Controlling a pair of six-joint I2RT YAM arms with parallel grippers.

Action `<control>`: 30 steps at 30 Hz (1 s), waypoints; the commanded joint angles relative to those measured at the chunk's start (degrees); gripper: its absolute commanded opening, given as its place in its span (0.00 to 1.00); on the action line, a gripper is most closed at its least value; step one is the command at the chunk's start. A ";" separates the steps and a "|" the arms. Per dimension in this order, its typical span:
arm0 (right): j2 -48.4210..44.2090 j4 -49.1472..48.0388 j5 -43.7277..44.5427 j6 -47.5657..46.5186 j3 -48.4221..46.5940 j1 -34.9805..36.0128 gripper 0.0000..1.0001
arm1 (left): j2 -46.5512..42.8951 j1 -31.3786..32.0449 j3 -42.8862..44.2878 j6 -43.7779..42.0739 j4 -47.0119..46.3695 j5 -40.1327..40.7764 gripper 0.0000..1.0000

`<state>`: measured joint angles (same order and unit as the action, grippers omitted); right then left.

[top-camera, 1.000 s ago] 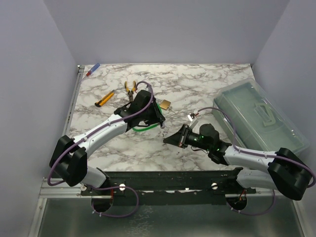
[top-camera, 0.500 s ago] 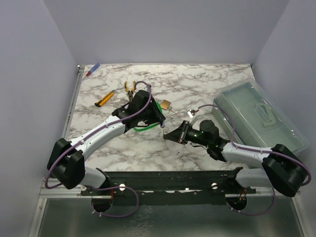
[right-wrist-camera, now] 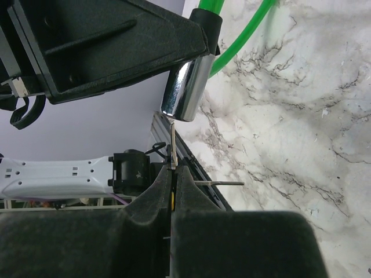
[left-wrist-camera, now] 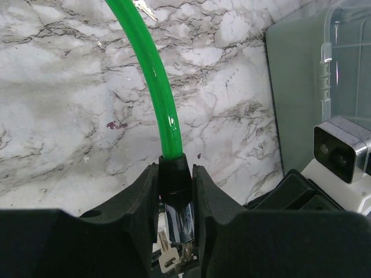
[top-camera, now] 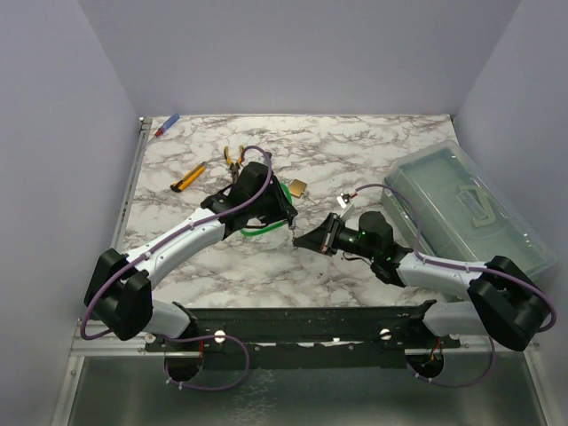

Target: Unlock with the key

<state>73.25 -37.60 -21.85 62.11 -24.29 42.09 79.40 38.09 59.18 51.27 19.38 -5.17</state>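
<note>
My left gripper (left-wrist-camera: 175,174) is shut on the black collar of a green cable lock (left-wrist-camera: 159,92), its chrome cylinder (left-wrist-camera: 178,214) between the fingers. In the top view the left gripper (top-camera: 282,216) holds the lock above the table, the green cable (top-camera: 259,229) looping below. My right gripper (right-wrist-camera: 173,174) is shut on a thin silver key (right-wrist-camera: 173,145) whose blade points up into the end of the chrome cylinder (right-wrist-camera: 184,92). A second key (right-wrist-camera: 219,183) hangs sideways from the held one. In the top view the right gripper (top-camera: 306,240) sits just right of the lock.
Orange-handled pliers (top-camera: 232,158), a yellow utility knife (top-camera: 188,178) and a marker (top-camera: 166,125) lie on the left of the marble table (top-camera: 355,151), a brass padlock near its middle. A translucent lidded box (top-camera: 466,209) stands at the right. A loose key (left-wrist-camera: 145,10) lies on the table.
My right gripper has moved toward the lock, bringing the key tip to the cylinder's end. The left arm has stayed nearly still.
</note>
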 commanded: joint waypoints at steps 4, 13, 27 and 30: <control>1.00 -0.80 -1.97 -0.93 -1.58 -1.12 0.00 | -1.70 -0.30 -0.38 0.36 -2.36 -1.25 0.00; 2.66 -2.03 -2.65 -0.75 -1.81 -1.33 0.00 | -1.63 -0.30 -0.38 0.50 -2.67 -1.42 0.00; 2.08 -2.35 -2.97 -0.76 -1.79 -1.91 0.00 | -1.62 -0.33 -0.64 0.37 -2.85 -1.33 0.00; 2.24 -2.35 -2.95 -0.59 -1.63 -2.18 0.00 | -1.69 -0.38 -0.73 0.50 -2.87 -1.33 0.00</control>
<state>75.50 -38.35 -23.86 62.04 -24.99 40.62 79.40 37.93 59.00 51.51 18.90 -5.41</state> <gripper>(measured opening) 0.010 0.290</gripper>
